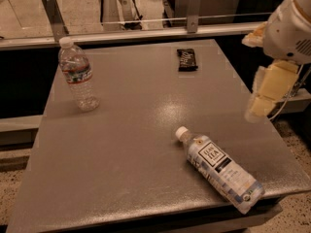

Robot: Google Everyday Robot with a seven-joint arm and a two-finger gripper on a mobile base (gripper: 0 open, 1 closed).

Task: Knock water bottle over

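Observation:
The water bottle (pixel 77 75), small, clear and ribbed with a white cap and a red, white and blue-green label, stands upright near the far left corner of the grey table (pixel 126 144). My gripper (pixel 262 106) hangs at the right edge of the view, over the table's right side, far to the right of the bottle and not touching anything.
A larger bottle (pixel 219 168) with a white-and-blue label lies on its side near the front right corner. A black snack bar (pixel 187 59) lies near the far edge. A metal rail with posts (pixel 146 30) runs behind the table.

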